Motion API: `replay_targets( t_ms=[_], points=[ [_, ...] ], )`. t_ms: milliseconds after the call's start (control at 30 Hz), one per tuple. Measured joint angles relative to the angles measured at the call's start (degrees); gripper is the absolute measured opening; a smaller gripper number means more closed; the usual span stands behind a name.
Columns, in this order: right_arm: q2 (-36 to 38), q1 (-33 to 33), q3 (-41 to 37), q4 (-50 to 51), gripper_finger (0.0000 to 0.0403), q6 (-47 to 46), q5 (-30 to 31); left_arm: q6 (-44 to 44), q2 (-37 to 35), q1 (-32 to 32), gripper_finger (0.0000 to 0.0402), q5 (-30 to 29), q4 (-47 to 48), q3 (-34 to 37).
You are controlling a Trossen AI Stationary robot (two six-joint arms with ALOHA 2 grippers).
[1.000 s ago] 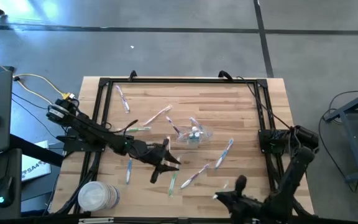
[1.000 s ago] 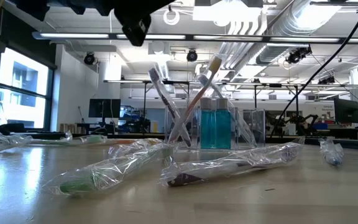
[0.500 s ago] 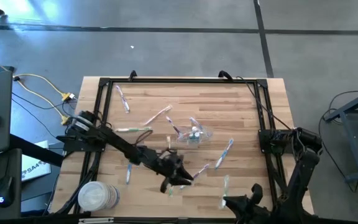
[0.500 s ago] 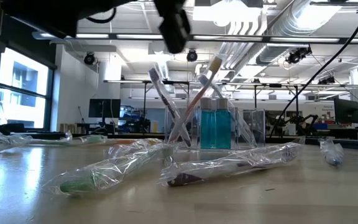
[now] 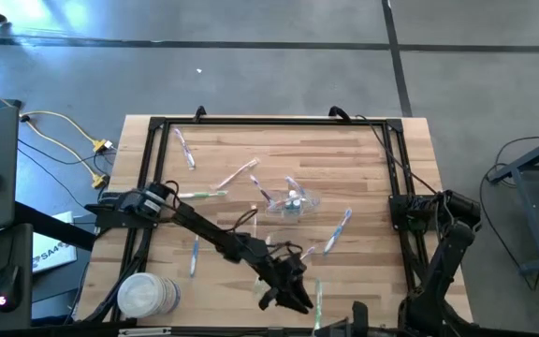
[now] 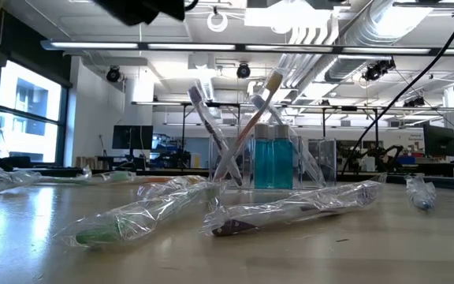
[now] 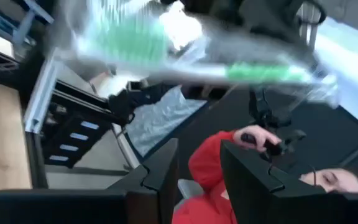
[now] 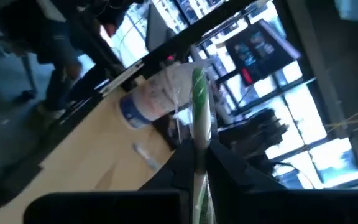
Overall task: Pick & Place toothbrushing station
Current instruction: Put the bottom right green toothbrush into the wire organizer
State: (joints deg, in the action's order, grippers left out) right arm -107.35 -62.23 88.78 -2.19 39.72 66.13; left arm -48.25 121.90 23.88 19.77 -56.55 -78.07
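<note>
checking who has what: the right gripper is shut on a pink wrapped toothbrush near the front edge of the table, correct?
Not quite: the toothbrush is green, not pink. The right wrist view shows its green handle, in clear wrapping, pinched between the shut fingers of the right gripper. The rest holds: the high view puts that gripper at the table's front edge.

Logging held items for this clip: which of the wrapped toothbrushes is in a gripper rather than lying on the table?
The green wrapped toothbrush, pinched in the right gripper at the table's near edge; the other toothbrushes lie loose on the wood or stand in the clear holder.
</note>
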Motion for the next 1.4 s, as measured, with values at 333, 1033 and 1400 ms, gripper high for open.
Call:
replay_targets(
  t_ms=[333, 1033, 1400],
  points=[
    [0.02, 0.9, 0.02, -1.07, 0.0018, 3.17, -4.06, 1.49, 0.13, 0.57, 0.0118, -1.2, 1.32, -1.54],
    [0.13, 0.08, 0.04, 2.1, 0.0018, -0.4, -6.94, 3.39, 0.3, 0.61, 0.0118, -5.12, -6.55, -1.54],
    [0.03, 0.95, -0.06, 2.3, 0.0018, -0.76, -13.0, 2.97, 0.15, 0.54, 0.0118, -8.03, -8.1, -1.57]
  ],
)
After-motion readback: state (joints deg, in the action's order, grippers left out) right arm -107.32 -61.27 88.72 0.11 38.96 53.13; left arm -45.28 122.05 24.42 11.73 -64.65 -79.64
